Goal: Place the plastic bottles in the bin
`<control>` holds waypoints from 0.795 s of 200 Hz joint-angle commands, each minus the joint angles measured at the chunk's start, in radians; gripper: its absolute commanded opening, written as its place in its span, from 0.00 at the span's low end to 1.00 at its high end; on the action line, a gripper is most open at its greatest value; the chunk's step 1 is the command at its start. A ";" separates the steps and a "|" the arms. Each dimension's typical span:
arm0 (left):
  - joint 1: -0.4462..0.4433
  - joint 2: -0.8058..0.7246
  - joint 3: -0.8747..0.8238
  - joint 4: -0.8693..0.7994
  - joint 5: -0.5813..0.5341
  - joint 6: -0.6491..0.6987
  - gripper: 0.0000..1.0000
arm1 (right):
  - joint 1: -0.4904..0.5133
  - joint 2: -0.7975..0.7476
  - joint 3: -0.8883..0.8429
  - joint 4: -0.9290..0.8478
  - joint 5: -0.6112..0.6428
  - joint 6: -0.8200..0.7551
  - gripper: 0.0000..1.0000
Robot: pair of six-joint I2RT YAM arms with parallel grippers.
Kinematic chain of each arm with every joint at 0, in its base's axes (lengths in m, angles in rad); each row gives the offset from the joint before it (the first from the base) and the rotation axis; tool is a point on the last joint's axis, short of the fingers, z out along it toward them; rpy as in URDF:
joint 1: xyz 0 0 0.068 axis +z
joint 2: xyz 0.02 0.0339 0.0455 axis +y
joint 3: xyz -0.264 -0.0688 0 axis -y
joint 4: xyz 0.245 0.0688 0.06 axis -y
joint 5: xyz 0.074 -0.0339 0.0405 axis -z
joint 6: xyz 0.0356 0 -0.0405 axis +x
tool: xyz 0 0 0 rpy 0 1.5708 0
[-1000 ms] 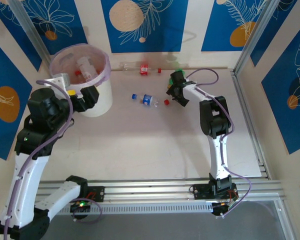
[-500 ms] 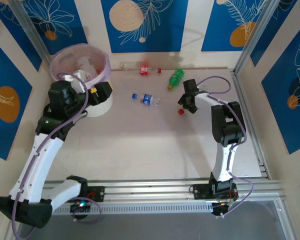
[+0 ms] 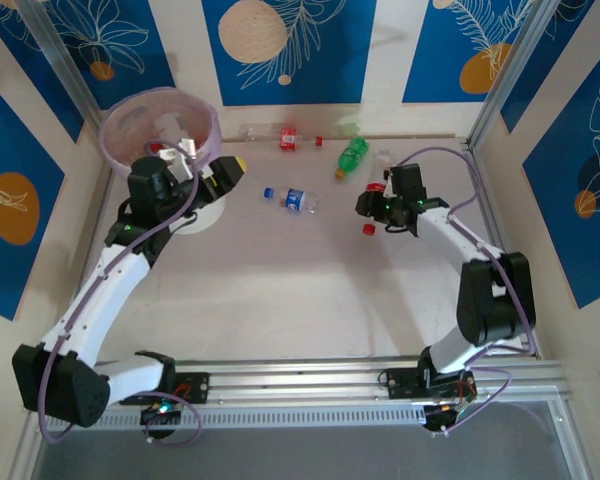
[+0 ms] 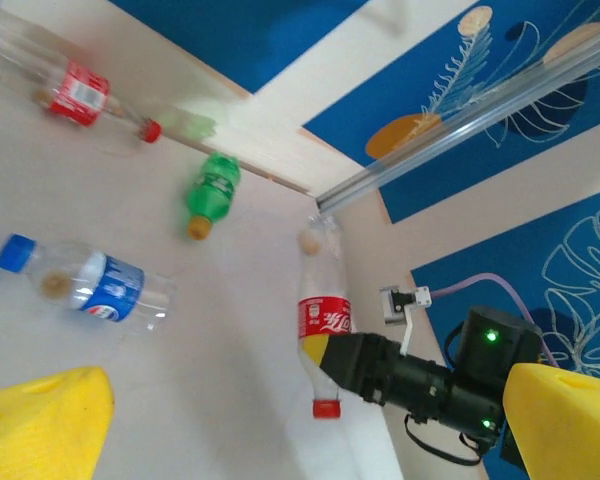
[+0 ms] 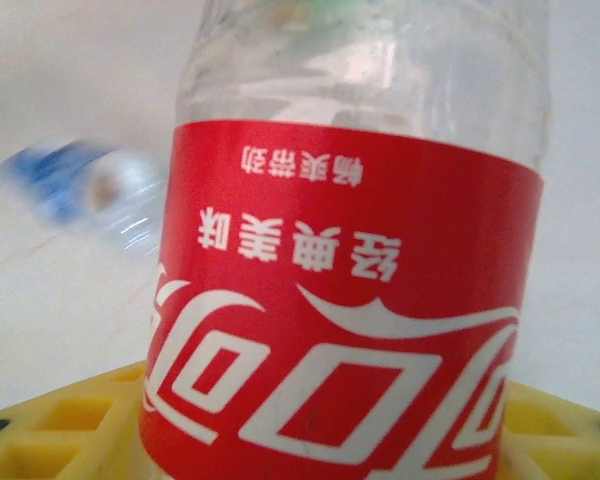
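slip risk: the right gripper [image 3: 377, 205] has its jaws closed on the red-label bottle [image 3: 377, 187] low on the shoulder, between label and cap. the long clear body sticks out on the far side, and a fast swing could twist it out of the pads.
crush risk: the bottle looks empty and thin-walled, so a harder squeeze may buckle it and let it pop free.
long carry: the bin [image 3: 106, 140] stands at the far left, well apart from this bottle. a reach that stops short would drop it on the rim or the table.
arm clash: the left gripper [image 3: 230, 170] hangs wide open with nothing in it, just right of the bin. that is on the line a carry would likely take, so the two arms could knock.
strays: the blue-label bottle [image 3: 296, 200] lies between the gripped bottle and the bin, and the green bottle [image 3: 352, 153] lies just far-left of the right gripper. a low sweep could send either rolling.
bottle and tool: the bottle sits between the yellow fingers [image 5: 55, 435] with its label facing the wrist camera. its red cap [image 3: 369, 229] is on the near side of the jaws and its clear base on the far side.
lift: it is clear of the table.
others: the bottle by the wall [image 3: 280, 135] lies at the far edge, and some bottles in the bin [image 3: 170, 132] are already there.
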 commanded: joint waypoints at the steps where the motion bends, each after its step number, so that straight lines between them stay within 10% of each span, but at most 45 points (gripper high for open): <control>1: -0.029 0.014 -0.033 0.169 0.046 -0.090 1.00 | 0.040 -0.077 -0.044 0.020 -0.408 -0.197 0.43; 159: -0.312 0.297 -0.045 0.330 -0.023 -0.146 1.00 | 0.228 -0.219 -0.125 0.123 -0.581 -0.174 0.44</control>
